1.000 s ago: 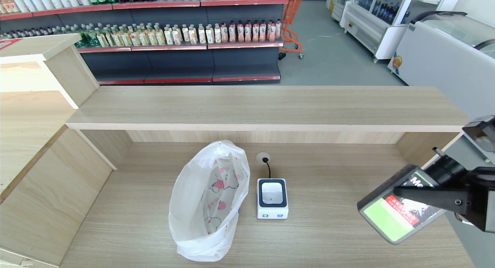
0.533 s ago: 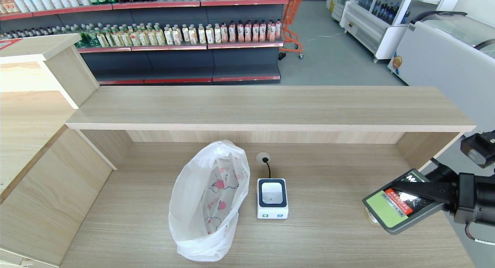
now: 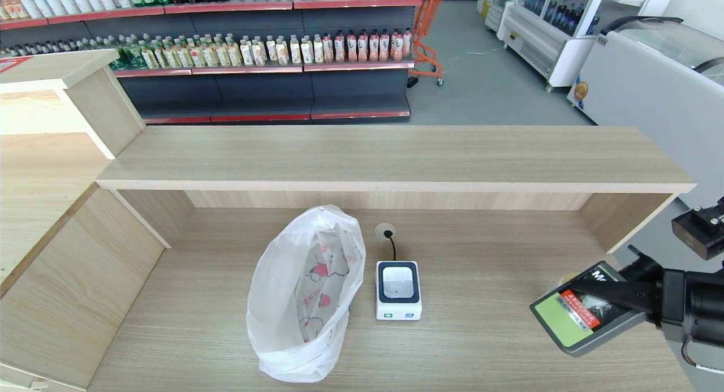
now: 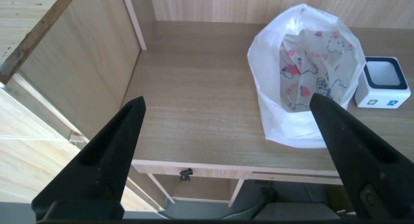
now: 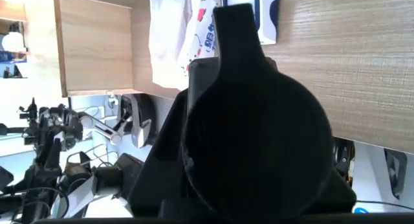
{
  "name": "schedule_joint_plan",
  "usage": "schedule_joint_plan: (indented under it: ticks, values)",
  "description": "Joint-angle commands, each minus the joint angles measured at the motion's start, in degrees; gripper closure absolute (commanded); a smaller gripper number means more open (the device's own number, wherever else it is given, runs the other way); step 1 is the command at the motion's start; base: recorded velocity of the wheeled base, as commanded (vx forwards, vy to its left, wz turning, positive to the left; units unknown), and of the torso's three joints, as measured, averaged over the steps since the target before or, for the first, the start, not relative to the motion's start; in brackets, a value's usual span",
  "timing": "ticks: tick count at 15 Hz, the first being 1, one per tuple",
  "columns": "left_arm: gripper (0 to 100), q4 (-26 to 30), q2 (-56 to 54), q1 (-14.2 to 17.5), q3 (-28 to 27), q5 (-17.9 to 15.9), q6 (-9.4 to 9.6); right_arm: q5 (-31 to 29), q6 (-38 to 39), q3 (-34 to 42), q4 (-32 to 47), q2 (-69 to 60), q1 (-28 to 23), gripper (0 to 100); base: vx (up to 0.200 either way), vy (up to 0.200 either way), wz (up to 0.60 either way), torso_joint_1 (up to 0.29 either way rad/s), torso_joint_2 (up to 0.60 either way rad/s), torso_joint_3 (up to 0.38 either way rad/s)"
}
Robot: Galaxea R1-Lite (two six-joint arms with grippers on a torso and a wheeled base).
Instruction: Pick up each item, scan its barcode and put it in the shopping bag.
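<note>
Item: flat dark grey packet [image 3: 565, 330], held at the right near corner of the bench [image 3: 481, 347], well apart from the scanner and the bag.
Right gripper: the gripper [image 3: 594, 287] is clamped on the packet; one black finger lies across its upper face, and the packet's free end sticks out toward the middle of the bench.
Packet tilt: broad face turned up toward the head camera, the free end lower; I cannot tell whether it touches the bench.
Packet label: a light green panel at the free end, a slanted red strip with small white print beside it, and a dark part with large white letters, partly under the finger; the small print is too fine to make out.
Left gripper: the gripper [image 4: 226, 159] is released, its two dark fingers spread wide with nothing between them, in front of the near edge of the bench.
Shopping bag: white plastic bag [image 3: 294, 301] standing with its mouth open near the middle of the bench.
Bag contents: none to be seen; the red and pink pattern is printed on the bag itself.
Scanner: small white box [image 3: 399, 290] with a dark-framed window facing up, just beside the bag on the robot's right; two small coloured marks on its near side.
Scanner cable: black cord [image 3: 391, 246] running back into a round hole in the bench.
Beyond the bench: store shelves [image 3: 271, 50] lined with bottles, and white freezers [image 3: 650, 81].
</note>
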Motion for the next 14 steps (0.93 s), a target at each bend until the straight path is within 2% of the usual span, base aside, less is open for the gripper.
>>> schedule_joint_plan:
  ticks: [1,3,6,11,13,14]
  values:
    - [0,0.0,-0.02,0.01,0.0,0.02,-0.09,-0.37,0.06,0.06,-0.03,-0.18,0.68,100,-0.2,0.2,0.0,0.002,0.0,-0.002]
    - [0,0.0,-0.02,0.01,0.0,0.02,0.0,-0.64,0.15,0.76,-0.03,-0.88,0.68,100,-0.2,0.2,0.0,0.012,0.0,0.005]
    - [0,0.0,-0.02,0.01,0.0,0.02,0.0,-0.64,0.15,1.46,-0.03,-1.67,0.68,100,0.0,0.0,0.0,0.0,0.0,0.0]
    - [0,0.0,-0.02,0.01,0.0,0.02,0.18,-1.34,0.06,0.94,-0.29,-0.62,0.68,100,0.0,0.2,0.0,0.005,0.0,0.003]
    - [0,0.0,-0.02,0.01,0.0,0.02,0.0,-4.33,-0.21,-0.21,-1.7,1.67,1.47,100,0.0,0.0,0.0,0.0,0.0,0.0]
    - [0,0.0,-0.02,0.01,0.0,0.02,0.0,-8.99,-0.21,-0.73,-4.16,4.48,4.81,100,0.0,0.0,0.0,0.0,0.0,0.0]
